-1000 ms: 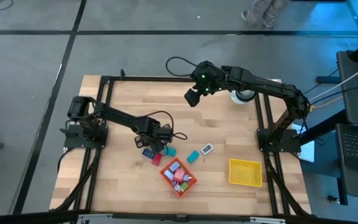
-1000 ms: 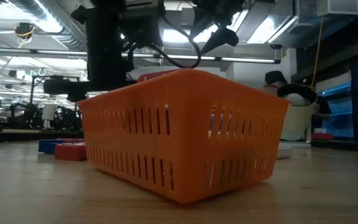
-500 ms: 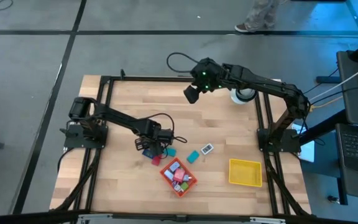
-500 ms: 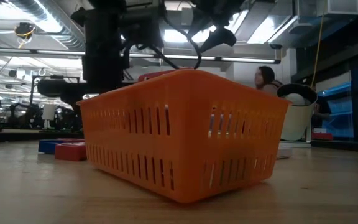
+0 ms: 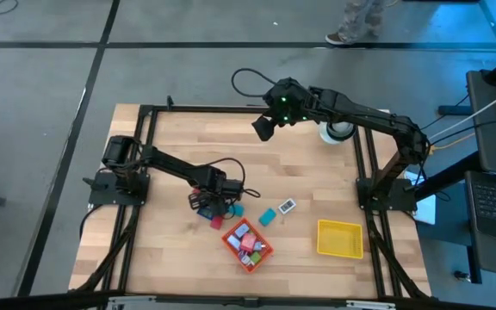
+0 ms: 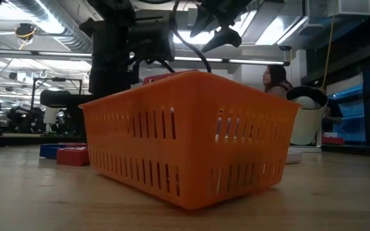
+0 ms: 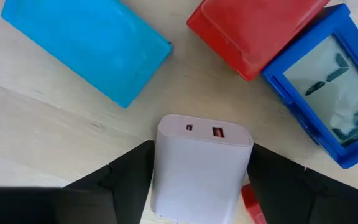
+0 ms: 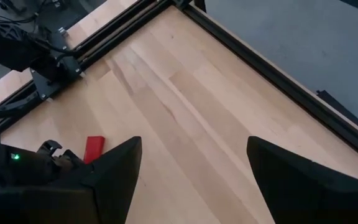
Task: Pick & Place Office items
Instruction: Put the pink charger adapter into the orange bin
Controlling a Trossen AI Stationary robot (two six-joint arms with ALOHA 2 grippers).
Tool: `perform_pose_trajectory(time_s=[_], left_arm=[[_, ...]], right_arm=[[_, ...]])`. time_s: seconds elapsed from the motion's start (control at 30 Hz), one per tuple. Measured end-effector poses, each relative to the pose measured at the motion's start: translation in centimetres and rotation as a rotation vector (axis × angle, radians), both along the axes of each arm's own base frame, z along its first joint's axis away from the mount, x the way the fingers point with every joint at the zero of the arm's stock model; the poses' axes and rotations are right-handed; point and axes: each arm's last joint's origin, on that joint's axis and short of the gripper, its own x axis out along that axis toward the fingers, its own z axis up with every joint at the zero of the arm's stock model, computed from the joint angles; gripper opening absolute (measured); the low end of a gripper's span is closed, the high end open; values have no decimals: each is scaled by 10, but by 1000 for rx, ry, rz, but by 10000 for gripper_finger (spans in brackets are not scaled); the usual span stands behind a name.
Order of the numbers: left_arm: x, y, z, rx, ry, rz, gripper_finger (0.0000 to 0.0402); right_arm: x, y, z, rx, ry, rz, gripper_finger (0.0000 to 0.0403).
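Since the earlier frame, the left arm has shifted slightly, its left gripper (image 5: pixel 216 200) low over loose office items (image 5: pixel 265 215) left of the orange basket (image 5: pixel 228 242). Its wrist view shows a white charger (image 7: pixel 199 165) between the fingers (image 7: pixel 126 180), which flank it closely (whether they actually press it cannot be told). A cyan block (image 7: pixel 86 46), red block (image 7: pixel 253 31) and blue case (image 7: pixel 325 84) lie just beyond. The right gripper (image 8: pixel 191 180) waits raised at the far side, open and empty.

Several items already fill the basket; a few remain on the table. The yellow tray (image 5: pixel 339 238) looks empty. In the low view, the basket hides most items.
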Motion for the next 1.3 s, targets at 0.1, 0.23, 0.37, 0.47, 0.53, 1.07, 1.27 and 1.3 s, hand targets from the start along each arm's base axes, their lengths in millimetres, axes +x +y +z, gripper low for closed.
perform_pose_trajectory(time_s=[0.1,0.23,0.37,0.47,0.53,1.07,1.27,1.3], left_arm=[[0,3,-1,-10,6,39,215],[0,8,-1,2,5,107,190],[0,10,-1,-5,4,169,190],[0,10,1,11,-5,187,190],[0,8,3,18,-14,193,190],[49,34,153,-227,-470,545,190],[45,41,222,-338,-655,583,190],[43,37,226,-388,-631,586,190]], right_arm=[[0,0,0,-2,0,1,297],[1,0,1,-4,-9,14,297],[1,-1,1,-12,-16,9,297],[0,-5,2,-49,-14,-34,297],[-2,-13,5,-55,-26,-60,297],[-95,-113,52,-216,184,-575,297],[-131,-141,42,-100,233,-626,297],[-134,-143,39,-85,241,-620,297]])
